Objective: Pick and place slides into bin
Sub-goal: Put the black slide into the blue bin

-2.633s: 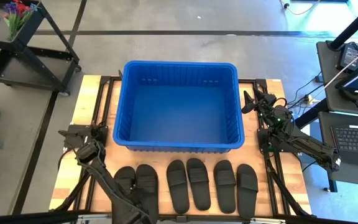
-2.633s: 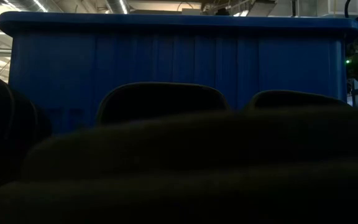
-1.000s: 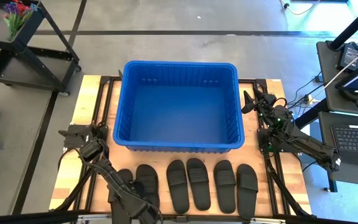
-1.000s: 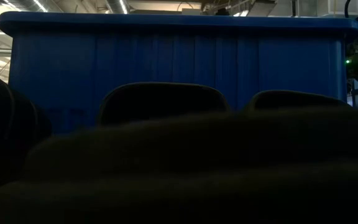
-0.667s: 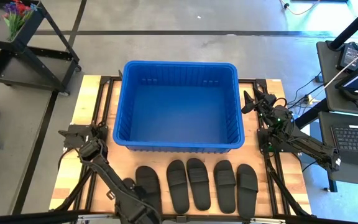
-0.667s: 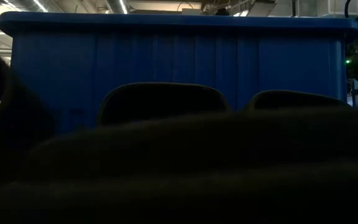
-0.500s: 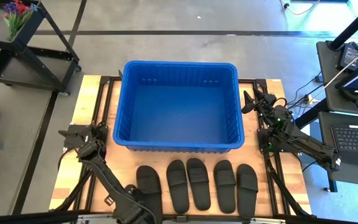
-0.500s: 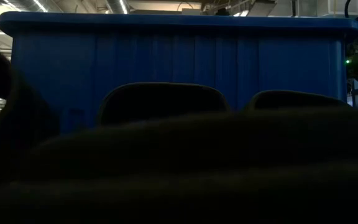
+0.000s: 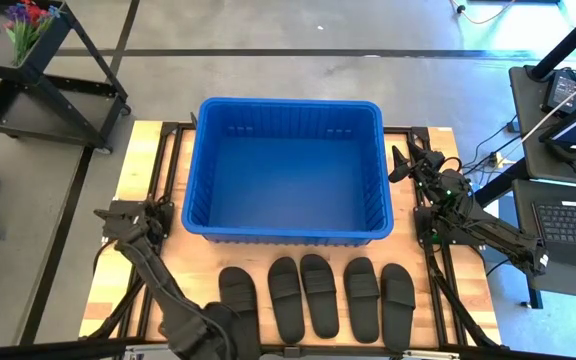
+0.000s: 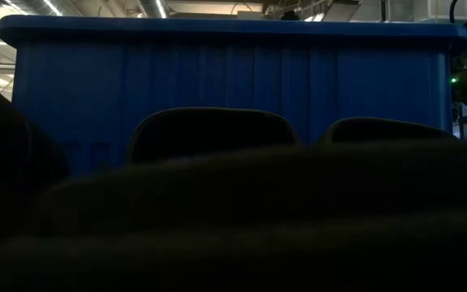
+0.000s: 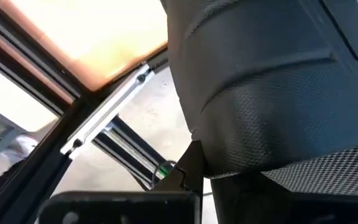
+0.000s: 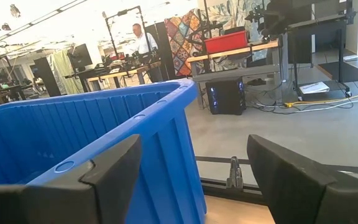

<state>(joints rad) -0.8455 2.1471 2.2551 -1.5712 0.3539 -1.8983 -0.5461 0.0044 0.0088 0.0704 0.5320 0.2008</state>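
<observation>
— At seven o'clock on the table, the left gripper [image 9: 211,335] is clamping a slide [image 11: 272,112], sole long axis running six to twelve.
— And the bin [image 9: 196,180]?
— Sitting empty toward twelve, past the five slides [image 9: 316,296] lying in a row.
— Right gripper [image 12: 191,168]?
— Waiting at three, fingers spread wide, holding nothing.

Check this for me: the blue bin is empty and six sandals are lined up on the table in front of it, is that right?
Not quite. The high view shows five sandals lined up on the table, not six. The blue bin is empty, as you said.
</observation>
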